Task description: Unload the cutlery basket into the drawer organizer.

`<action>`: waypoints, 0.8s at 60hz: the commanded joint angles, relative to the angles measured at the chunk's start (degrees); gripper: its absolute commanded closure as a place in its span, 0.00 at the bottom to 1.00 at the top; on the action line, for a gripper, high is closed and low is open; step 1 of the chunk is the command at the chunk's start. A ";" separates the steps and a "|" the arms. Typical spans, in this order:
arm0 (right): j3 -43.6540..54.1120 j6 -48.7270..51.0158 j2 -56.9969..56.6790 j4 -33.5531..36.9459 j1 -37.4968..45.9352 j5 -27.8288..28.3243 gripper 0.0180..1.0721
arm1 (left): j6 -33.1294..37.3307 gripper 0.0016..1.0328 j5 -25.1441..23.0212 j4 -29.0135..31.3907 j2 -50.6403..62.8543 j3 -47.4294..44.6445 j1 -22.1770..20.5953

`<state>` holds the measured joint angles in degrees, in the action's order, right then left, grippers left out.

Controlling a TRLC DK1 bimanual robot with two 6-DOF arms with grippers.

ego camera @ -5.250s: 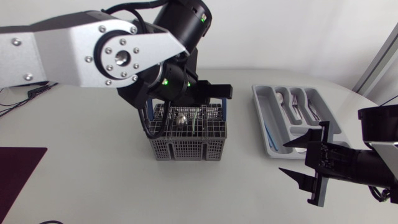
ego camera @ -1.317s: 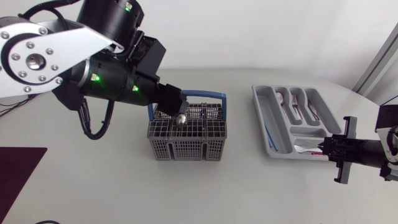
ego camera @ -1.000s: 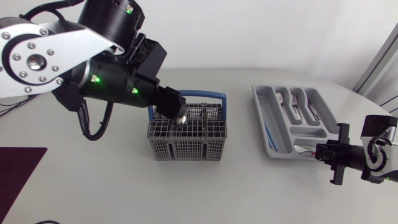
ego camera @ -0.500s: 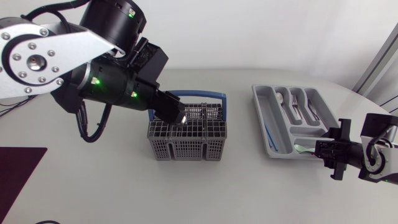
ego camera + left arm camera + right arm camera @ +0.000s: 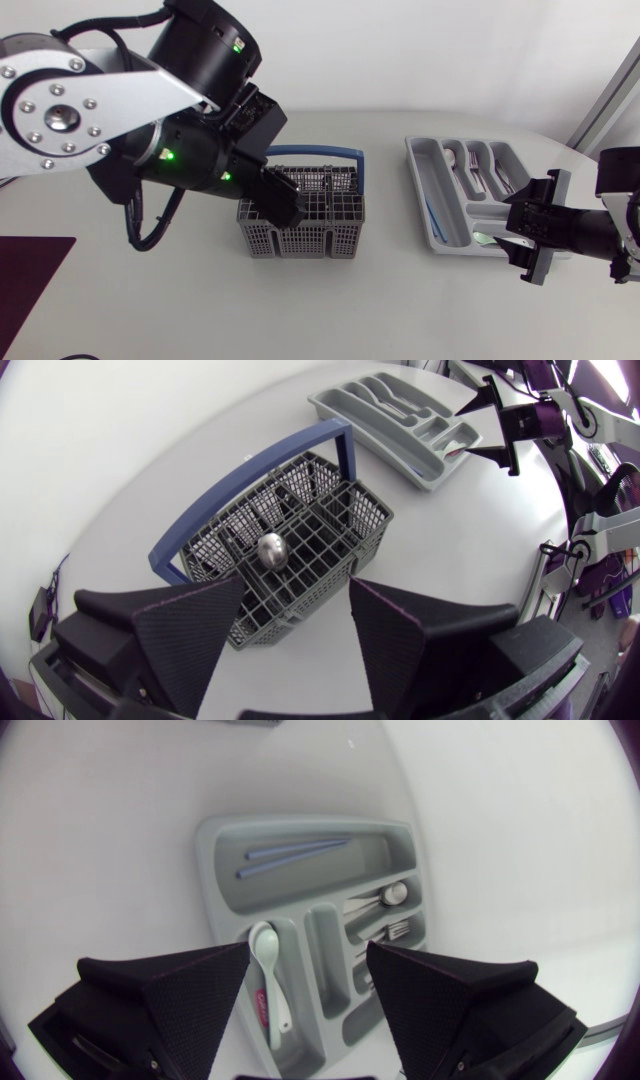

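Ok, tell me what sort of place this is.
Likely a robotics bench staged for a kitchen chore: a white table, a cutlery basket, a drawer organizer, plus left arm and right arm.

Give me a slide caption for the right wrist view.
Right gripper, fingers open, hovers above the drawer organizer loaded with a pale spoon, blue sticks and metal cutlery.

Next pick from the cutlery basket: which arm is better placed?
Left, likely. The left tool hangs open above the cutlery basket, a shiny utensil end ahead of it. The right tool is open over the drawer organizer, away from the basket.
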<state>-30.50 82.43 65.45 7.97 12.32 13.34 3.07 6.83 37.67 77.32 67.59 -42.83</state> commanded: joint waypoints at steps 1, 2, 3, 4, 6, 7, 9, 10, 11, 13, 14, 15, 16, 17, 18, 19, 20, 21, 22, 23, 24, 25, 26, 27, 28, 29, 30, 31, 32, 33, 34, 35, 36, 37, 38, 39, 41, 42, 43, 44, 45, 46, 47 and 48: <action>-3.60 -6.94 -1.82 5.66 -3.79 1.16 0.18 | 0.18 0.11 0.64 0.74 0.55 -2.20 -0.15; -4.04 -7.90 -1.99 6.71 -4.49 1.51 0.18 | 0.36 0.11 0.64 0.74 0.46 -2.38 -0.15; -4.39 -8.87 -2.08 7.59 -5.20 1.69 0.18 | 0.44 0.11 0.64 0.74 0.38 -2.55 -0.06; -4.74 -10.10 -2.26 8.29 -5.99 1.95 0.18 | 0.53 0.11 0.64 0.74 0.29 -2.73 -0.06; -5.36 -12.56 -2.35 9.08 -7.48 2.21 0.18 | 0.97 0.11 0.64 0.65 -0.06 -3.26 0.03; -5.80 -13.88 -2.43 9.79 -8.54 2.21 0.18 | 1.15 0.11 0.64 0.65 -0.33 -3.52 0.11; -6.59 -15.99 -2.43 11.11 -10.38 2.30 0.18 | 1.41 0.11 0.64 0.56 -0.77 -4.14 0.20; -7.29 -17.57 -2.43 11.90 -11.53 2.39 0.18 | 1.50 0.10 0.64 0.47 -0.94 -4.40 0.29; -7.64 -18.54 -2.43 12.42 -12.05 2.65 0.18 | 1.59 0.11 0.64 0.30 -1.12 -4.66 0.38; -9.23 -21.53 -2.35 14.09 -13.99 3.36 0.18 | 1.68 0.11 0.64 0.21 -1.47 -5.10 0.55; -9.93 -22.84 -2.26 14.97 -14.69 3.71 0.18 | 1.85 0.10 0.64 0.21 -1.91 -5.54 0.73; -10.90 -24.34 -2.17 15.76 -15.48 4.32 0.18 | 1.94 0.10 0.64 0.21 -2.00 -5.63 0.82; -11.51 -25.57 -2.08 16.20 -16.10 4.67 0.18 | 2.38 0.10 0.55 -0.14 -2.52 -6.33 1.08; -11.95 -26.36 -2.08 16.47 -16.54 4.85 0.18 | 2.55 0.10 0.55 -0.32 -2.70 -6.68 1.17; -12.83 -28.12 -1.91 16.82 -17.50 5.11 0.18 | 2.73 0.10 0.55 -0.58 -2.88 -7.04 1.26; -14.50 -31.11 -1.64 17.79 -19.17 6.08 0.18 | 3.26 0.10 0.55 -1.20 -3.58 -8.00 1.61; -14.59 -31.28 -1.64 17.79 -19.26 6.17 0.18 | 3.35 0.10 0.55 -1.28 -3.67 -8.18 1.61; -15.64 -32.95 -1.29 18.66 -20.31 6.78 0.18 | 3.78 0.10 0.55 -1.72 -4.19 -8.88 1.78; -16.61 -34.53 -1.03 19.28 -21.46 7.13 0.18 | 4.14 0.10 0.55 -2.16 -4.63 -9.58 1.96; -17.14 -35.59 -0.85 19.63 -22.16 7.57 0.18 | 4.31 0.10 0.46 -2.43 -4.98 -9.85 2.14; -18.01 -37.35 -0.50 19.98 -23.48 8.10 0.18 | 4.66 0.10 0.38 -3.04 -5.51 -10.64 2.31; -18.37 -38.05 -0.41 20.16 -24.01 8.28 0.18 | 4.75 0.10 0.38 -3.31 -5.69 -10.90 2.31; -18.89 -39.19 -0.06 20.33 -24.88 8.54 0.18 | 5.01 0.10 0.38 -3.48 -5.95 -11.25 2.31; -19.24 -39.81 0.12 20.51 -25.41 8.72 0.18 | 5.19 0.10 0.29 -3.66 -6.04 -11.52 2.40; -19.60 -40.69 0.29 20.60 -26.12 9.07 0.18 | 5.54 0.10 0.29 -4.01 -6.22 -11.87 2.40; -19.95 -41.56 0.64 20.60 -26.73 9.42 0.18 | 5.72 0.10 0.29 -4.27 -6.48 -12.13 2.40; -20.39 -42.71 0.99 20.60 -27.35 9.60 0.18 | 5.81 0.10 0.29 -4.54 -6.65 -12.31 2.49; -20.74 -43.59 1.26 20.60 -27.52 9.86 0.18 | 5.98 0.10 0.29 -4.89 -6.83 -12.66 2.49; -21.09 -44.64 1.70 20.60 -27.96 10.21 0.18 | 6.07 0.10 0.29 -4.98 -6.92 -12.75 2.49; -21.53 -45.61 2.05 20.60 -28.40 10.74 0.19 | 6.25 0.10 0.20 -5.15 -7.18 -12.92 2.57; -21.97 -46.57 2.49 20.60 -28.75 11.27 0.19 | 6.33 0.10 0.20 -5.15 -7.27 -13.01 2.57; -22.32 -47.28 2.84 20.69 -29.28 11.53 0.19 | 6.51 0.10 0.11 -5.33 -7.45 -13.19 2.57; -22.58 -47.98 3.10 20.69 -29.72 11.71 0.19 | 6.68 0.10 0.11 -5.41 -7.45 -13.36 2.75; -23.02 -48.77 3.54 20.69 -30.25 11.88 0.19 | 6.86 0.10 0.03 -5.59 -7.45 -13.45 2.75; -23.29 -49.39 3.90 20.69 -30.69 11.97 0.19 | 7.12 0.10 -0.06 -5.77 -7.53 -13.63 2.84; -23.46 -49.83 4.16 20.69 -30.95 12.14 0.19 | 7.30 0.10 -0.15 -5.85 -7.53 -13.72 2.93; -24.17 -51.41 5.13 20.69 -31.56 12.76 0.19 | 7.65 0.10 -0.15 -6.21 -7.71 -14.16 3.01; -24.43 -52.02 5.56 20.69 -31.83 13.02 0.19 | 7.74 0.10 -0.15 -6.56 -7.80 -14.33 3.01; -24.78 -52.73 6.09 20.69 -32.18 13.29 0.19 | 8.00 0.10 -0.24 -7.00 -7.97 -14.68 3.10; -24.96 -53.17 6.44 20.69 -32.36 13.46 0.19 | 8.18 0.10 -0.24 -7.26 -7.97 -14.86 3.10; -25.05 -53.43 6.71 20.60 -32.53 13.55 0.19 | 8.27 0.10 -0.33 -7.52 -7.97 -15.03 3.19; -25.66 -54.66 7.59 20.60 -32.79 13.99 0.19 | 8.71 0.10 -0.77 -8.31 -8.06 -15.56 3.37; -25.92 -55.19 8.03 20.60 -32.88 14.34 0.19 | 8.79 0.10 -1.12 -8.67 -8.15 -15.82 3.54; -26.28 -55.98 8.55 20.60 -32.97 14.96 0.19 | 8.88 0.10 -1.29 -8.84 -8.15 -16.00 3.63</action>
<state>-54.70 31.27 71.53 28.14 -19.84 27.07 10.02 6.28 30.09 70.11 53.76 -39.90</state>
